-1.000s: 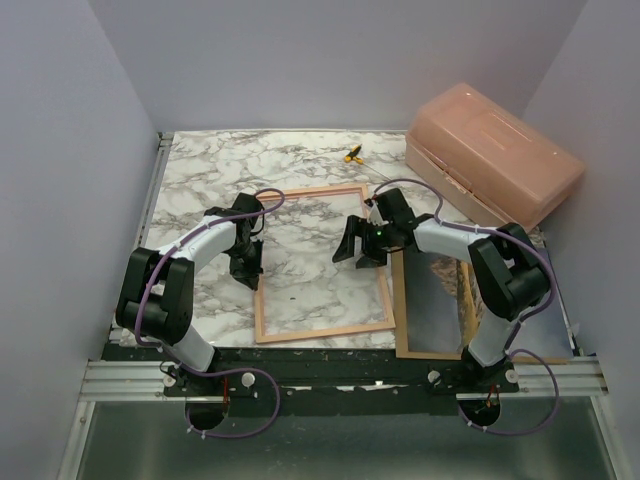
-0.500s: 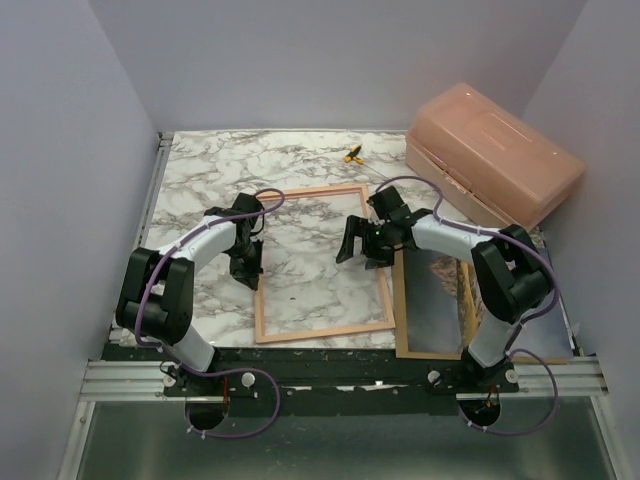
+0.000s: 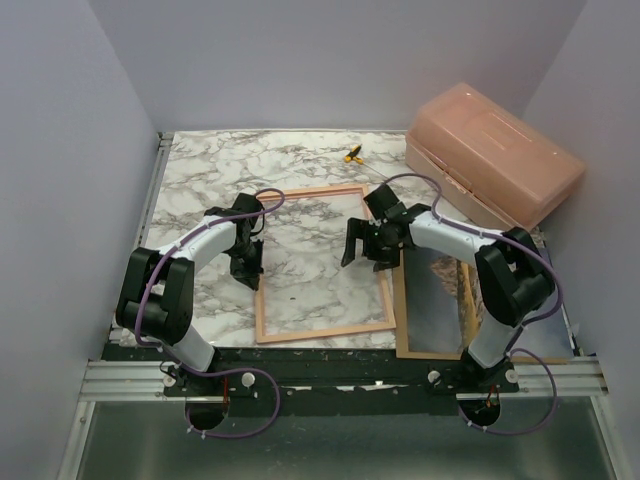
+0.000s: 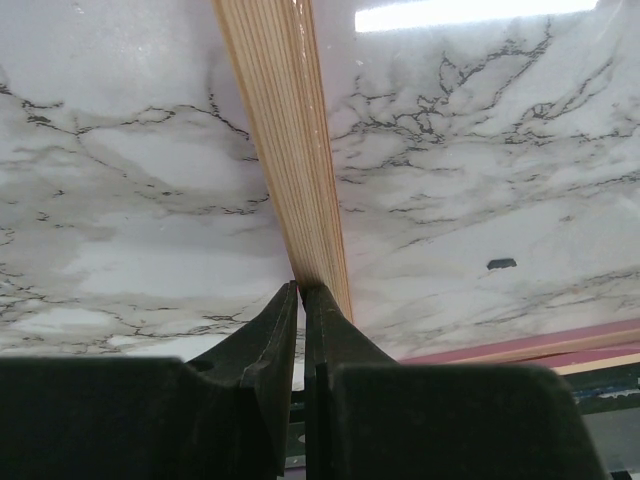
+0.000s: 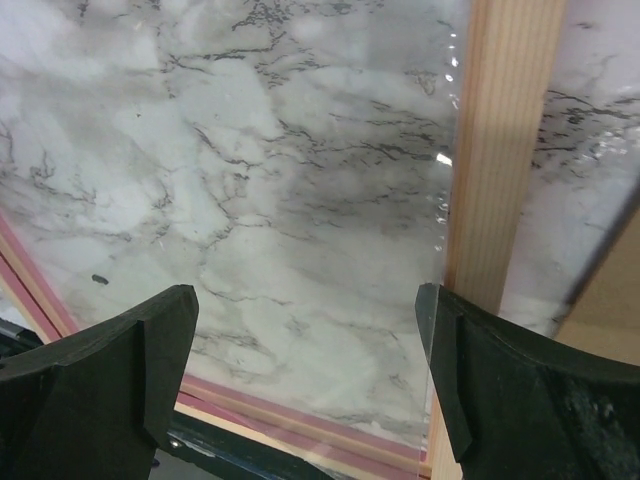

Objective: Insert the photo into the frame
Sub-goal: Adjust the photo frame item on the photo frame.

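The left gripper (image 3: 246, 268) has its fingers drawn almost together, only a dark slit between them. Its tips press on the left rail of the frame (image 3: 325, 331), which lies flat on the marble table (image 3: 200, 175) with its light wood side up. In the left wrist view the rail (image 4: 285, 130) runs straight away from the tips (image 4: 301, 288), with marble on both sides of it. Whether any edge is pinched between the fingers I cannot tell.

The frame's open middle lies to the right of this gripper, between it and the right gripper (image 3: 367, 252). That one stands spread wide and holds nothing. From its wrist (image 5: 305, 300), the left finger hangs over the inside of the frame, and the right finger's tip is at the right rail (image 5: 495, 150).

Just right of this gripper and back toward its base, the photo (image 3: 432, 305) lies on a brown board (image 3: 430, 353). It shows as a pale bluish-grey sheet, its detail too small to read. Farther ahead and to the right sits a salmon box (image 3: 495, 165).
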Robot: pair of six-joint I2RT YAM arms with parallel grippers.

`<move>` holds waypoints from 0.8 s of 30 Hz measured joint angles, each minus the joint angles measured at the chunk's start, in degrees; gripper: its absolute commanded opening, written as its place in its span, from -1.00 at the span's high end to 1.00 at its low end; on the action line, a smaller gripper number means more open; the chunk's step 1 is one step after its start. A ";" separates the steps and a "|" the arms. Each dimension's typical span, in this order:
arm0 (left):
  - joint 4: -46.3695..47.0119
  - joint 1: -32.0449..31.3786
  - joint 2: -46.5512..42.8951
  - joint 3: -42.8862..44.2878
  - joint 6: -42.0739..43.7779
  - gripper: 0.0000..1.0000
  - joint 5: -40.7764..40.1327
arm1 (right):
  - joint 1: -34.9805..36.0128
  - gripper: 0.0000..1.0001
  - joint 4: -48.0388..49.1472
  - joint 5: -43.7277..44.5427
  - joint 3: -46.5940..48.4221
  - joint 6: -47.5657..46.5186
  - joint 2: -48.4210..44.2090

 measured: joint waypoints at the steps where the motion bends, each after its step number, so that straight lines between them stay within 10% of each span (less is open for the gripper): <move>1: 0.02 0.00 0.02 0.00 0.00 0.78 0.00 | 0.00 -0.99 -0.98 0.59 0.35 0.02 -0.33; 17: 0.02 0.00 0.09 0.00 0.00 0.67 0.02 | -0.57 -1.00 -11.39 10.03 4.85 -1.33 -2.45; 24: 0.44 0.02 -0.68 -0.72 0.76 -0.32 -0.02 | -4.07 -0.94 -7.56 5.27 -2.19 -1.03 -3.85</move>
